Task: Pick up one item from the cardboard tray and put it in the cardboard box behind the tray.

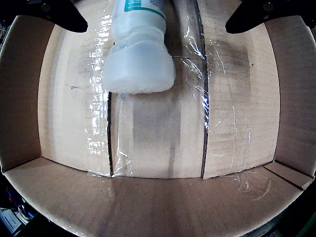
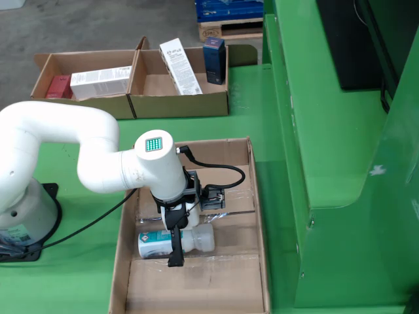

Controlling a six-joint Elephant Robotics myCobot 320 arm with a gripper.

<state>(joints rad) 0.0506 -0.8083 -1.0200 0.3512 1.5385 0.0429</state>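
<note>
White bottle [image 2: 175, 241] with a teal label lies on its side in the lower middle of the overhead view, on the taped floor of a long cardboard box [image 2: 260, 261]. The gripper [image 2: 175, 247] stands over it with its black fingers [image 1: 59, 14] spread on both sides of the bottle. In the upper left, two cardboard trays [image 2: 180, 104] hold several boxed items [image 2: 99, 82].
</note>
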